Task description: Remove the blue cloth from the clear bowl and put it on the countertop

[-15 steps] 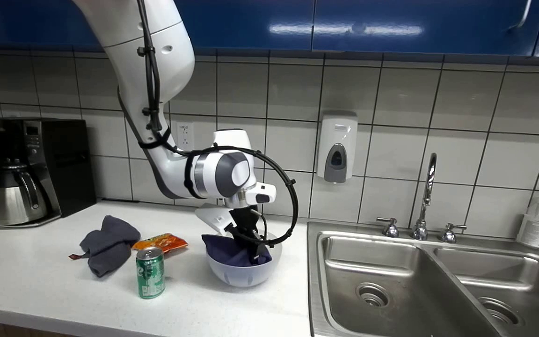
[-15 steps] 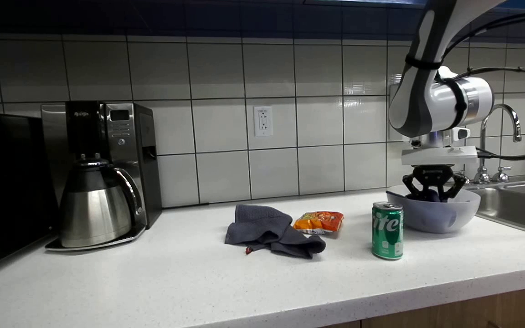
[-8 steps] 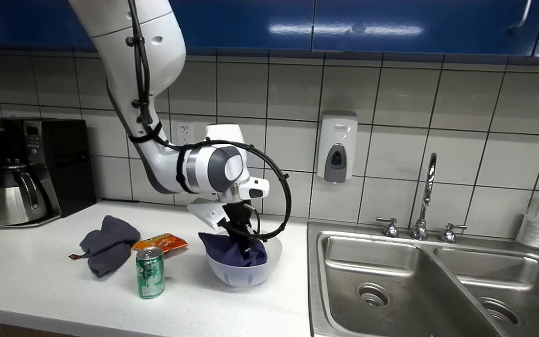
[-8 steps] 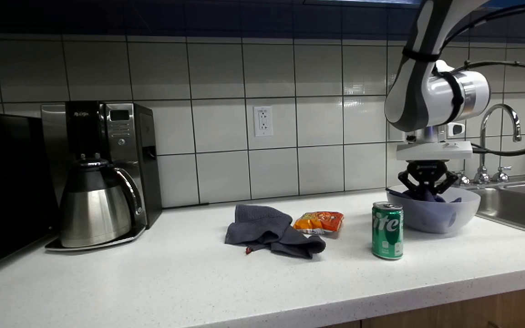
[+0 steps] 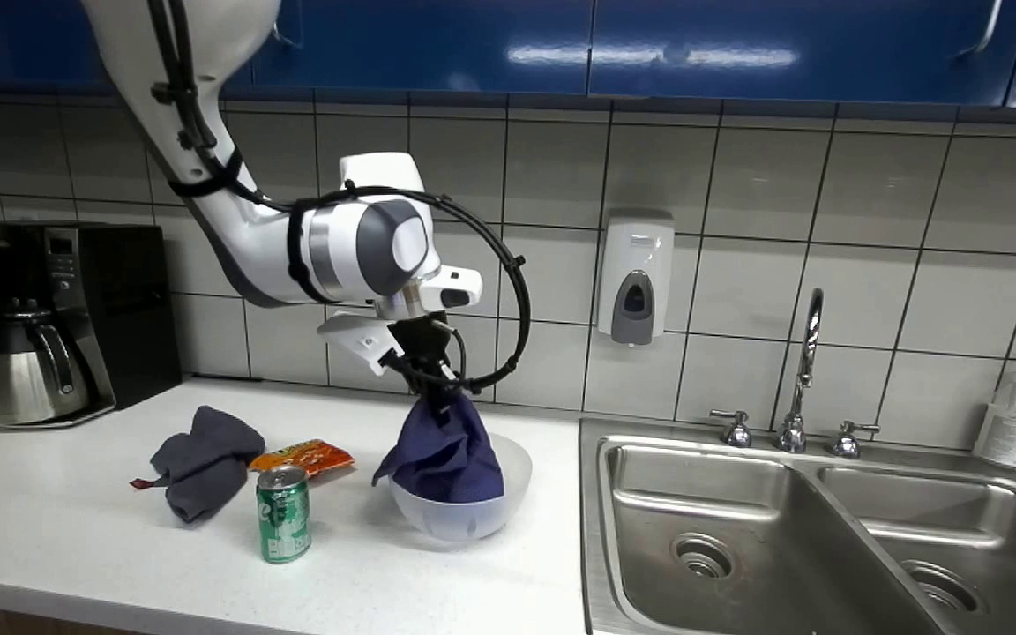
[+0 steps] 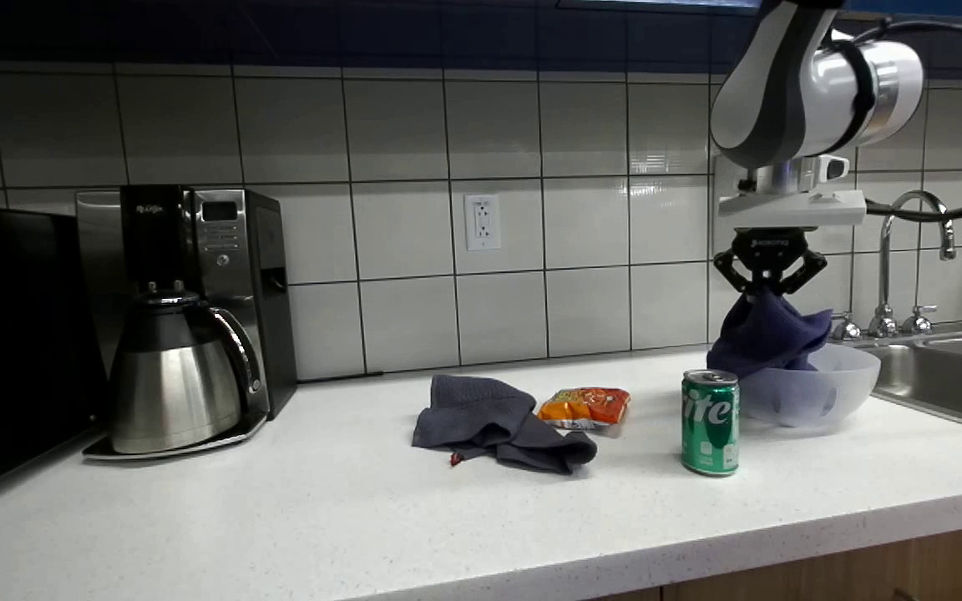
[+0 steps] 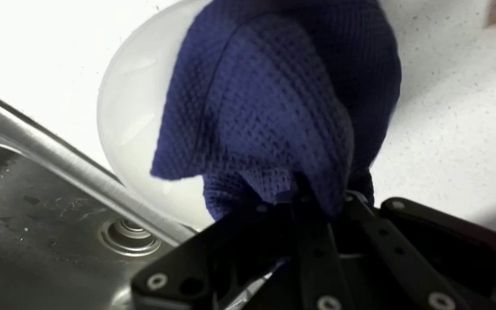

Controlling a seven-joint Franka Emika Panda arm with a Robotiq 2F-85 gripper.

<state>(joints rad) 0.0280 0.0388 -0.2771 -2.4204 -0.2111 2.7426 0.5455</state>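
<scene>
The blue cloth (image 5: 448, 459) hangs bunched from my gripper (image 5: 442, 407) above the clear bowl (image 5: 510, 483). Its lower part is inside the bowl, and one corner hangs over the rim on the can side. In an exterior view the gripper (image 6: 767, 292) is shut on the top of the cloth (image 6: 769, 334), and the bowl (image 6: 836, 388) stands upright below. In the wrist view the cloth (image 7: 269, 94) covers much of the bowl (image 7: 127, 103) and hides the fingertips. The white countertop (image 6: 322, 517) bears the bowl.
A green can (image 5: 283, 514) stands beside the bowl. An orange snack bag (image 5: 303, 457) and a dark grey cloth (image 5: 208, 463) lie farther off. A coffee maker (image 6: 268, 292) stands at the far end. The steel sink (image 5: 592, 529) adjoins the bowl's other side.
My gripper has closed on the blue cloth and risen, pulling the cloth upward partly out of the bowl. The bowl and the other objects have not moved.
</scene>
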